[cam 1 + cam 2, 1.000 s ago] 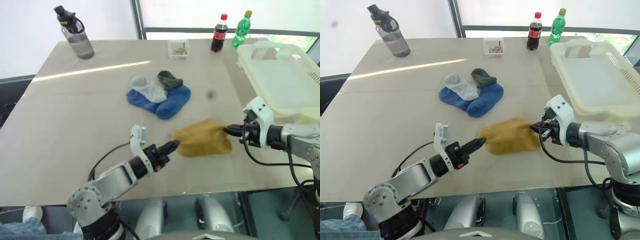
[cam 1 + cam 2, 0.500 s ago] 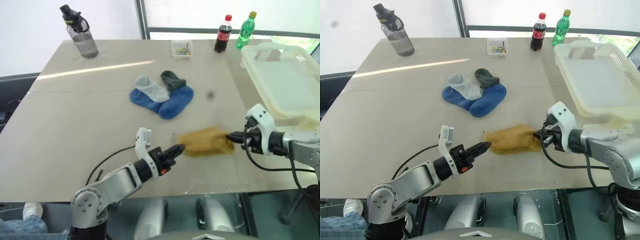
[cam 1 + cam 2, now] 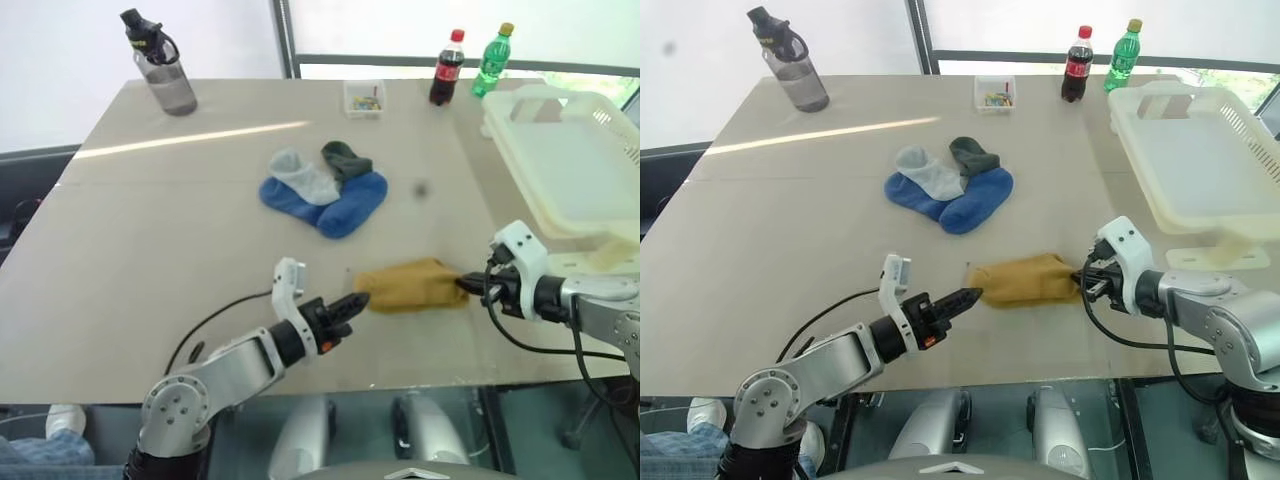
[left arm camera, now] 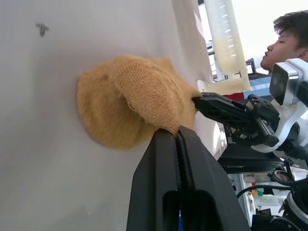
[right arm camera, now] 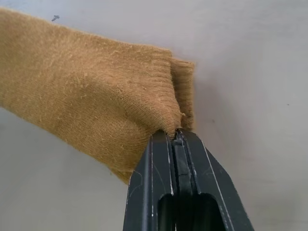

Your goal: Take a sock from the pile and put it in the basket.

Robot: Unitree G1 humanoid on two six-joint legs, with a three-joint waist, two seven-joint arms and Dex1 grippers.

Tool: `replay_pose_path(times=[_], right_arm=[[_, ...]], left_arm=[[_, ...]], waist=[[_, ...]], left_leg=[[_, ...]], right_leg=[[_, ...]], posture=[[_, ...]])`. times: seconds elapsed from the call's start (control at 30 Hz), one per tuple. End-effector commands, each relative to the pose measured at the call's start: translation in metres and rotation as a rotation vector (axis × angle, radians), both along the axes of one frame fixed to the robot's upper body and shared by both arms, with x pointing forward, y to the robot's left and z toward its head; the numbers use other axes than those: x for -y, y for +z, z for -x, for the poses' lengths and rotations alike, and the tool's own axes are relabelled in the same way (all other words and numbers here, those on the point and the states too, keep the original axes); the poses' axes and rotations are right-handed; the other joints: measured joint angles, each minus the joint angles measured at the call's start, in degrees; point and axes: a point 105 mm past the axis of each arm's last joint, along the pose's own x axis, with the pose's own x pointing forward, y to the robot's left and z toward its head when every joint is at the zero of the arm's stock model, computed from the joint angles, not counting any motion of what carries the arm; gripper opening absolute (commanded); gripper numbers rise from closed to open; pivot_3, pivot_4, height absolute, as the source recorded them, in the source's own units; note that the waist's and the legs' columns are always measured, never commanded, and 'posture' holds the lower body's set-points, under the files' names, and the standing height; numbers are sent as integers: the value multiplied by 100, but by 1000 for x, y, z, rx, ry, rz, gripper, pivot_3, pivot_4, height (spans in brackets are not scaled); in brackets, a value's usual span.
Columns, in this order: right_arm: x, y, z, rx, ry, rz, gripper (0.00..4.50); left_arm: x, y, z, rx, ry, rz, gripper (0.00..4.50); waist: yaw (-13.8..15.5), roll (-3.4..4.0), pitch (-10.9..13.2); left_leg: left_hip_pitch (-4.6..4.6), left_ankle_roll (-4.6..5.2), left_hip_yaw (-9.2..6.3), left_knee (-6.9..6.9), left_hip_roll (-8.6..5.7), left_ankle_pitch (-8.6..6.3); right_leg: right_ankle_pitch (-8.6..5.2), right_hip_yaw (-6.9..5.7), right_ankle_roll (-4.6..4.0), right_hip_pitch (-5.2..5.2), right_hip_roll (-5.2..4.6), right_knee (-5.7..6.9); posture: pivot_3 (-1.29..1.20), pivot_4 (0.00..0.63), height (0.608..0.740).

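A mustard yellow sock lies stretched on the table near the front edge, between my two grippers. At the sock's left end, my left gripper is shut and pinches the fabric edge, as the left wrist view shows up close. From the right, my right gripper is shut on the sock's ribbed cuff. The pile of blue, light grey and dark green socks sits further back at mid-table. Along the table's right side stands the pale cream basket, slotted, just beyond my right arm.
A grey water bottle stands at the back left. A small clear box, a cola bottle and a green bottle line the back edge. A person's head appears past the table in the left wrist view.
The mustard sock has sunk onto the table and flattened into a narrower strip. My right gripper came down slightly with it. Both grippers kept their hold.
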Motion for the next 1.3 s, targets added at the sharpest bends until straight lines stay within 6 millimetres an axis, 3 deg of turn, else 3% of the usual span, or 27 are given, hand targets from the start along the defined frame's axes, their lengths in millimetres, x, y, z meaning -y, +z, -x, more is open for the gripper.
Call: replay_pose_path(times=[0.03,0.43,0.47,0.53,0.57,0.77,0.83,0.9,1.13,1.3], right_arm=[[6,17,-3,76,-23,5,0],[5,17,3,63,-4,8,0],[5,16,5,55,8,9,632],[7,14,6,53,-4,14,1142],[9,14,7,50,-8,15,1681],[16,36,1,169,8,26,1681],[5,53,1,274,86,0,1681],[-10,56,3,330,149,-29,1681],[-41,18,-4,388,207,-35,1681],[-37,-28,-7,314,207,28,1681]], left_arm=[[6,2,2,17,-33,13,64],[6,-9,-5,7,-40,-32,64],[6,-9,-5,7,-40,-33,0],[7,-10,-5,5,-43,-33,0],[7,-11,-5,4,-44,-32,0],[6,-12,-7,3,-44,-40,0],[6,-13,-7,2,-47,-42,0],[6,-13,-8,1,-52,-42,0],[7,-14,-8,1,-60,-38,0],[8,-16,-5,6,-71,-62,0]], waist=[[0,0,0],[-3,0,0],[-3,0,0],[-3,0,0],[-2,0,0],[-2,0,0],[-9,0,1],[-9,0,1],[-8,-1,1],[2,-1,1]], left_leg=[[0,0,0,0,0,0],[-2,0,0,-1,2,0],[-3,0,0,-1,2,0],[-3,0,0,-2,2,0],[-4,0,-1,-2,2,0],[-5,1,-1,-2,2,0],[-5,1,1,-2,3,0],[-4,1,1,-4,5,0],[-6,0,-1,-6,6,0],[-5,0,-2,-5,4,0]], right_leg=[[0,0,0,0,0,0],[0,-4,1,0,2,-2],[0,-4,1,0,2,-2],[-1,-6,1,0,2,-3],[-1,-6,1,0,2,-4],[-1,-5,2,-1,2,-6],[-1,-6,2,-1,3,-6],[-3,-6,4,-1,5,-6],[-4,-9,6,-1,5,-9],[-2,-8,3,-1,3,-9]], posture=[[0,150,740],[0,150,740],[0,150,740],[0,150,740],[0,150,740],[0,150,740],[0,150,740],[0,150,740],[0,150,740],[0,150,740]])
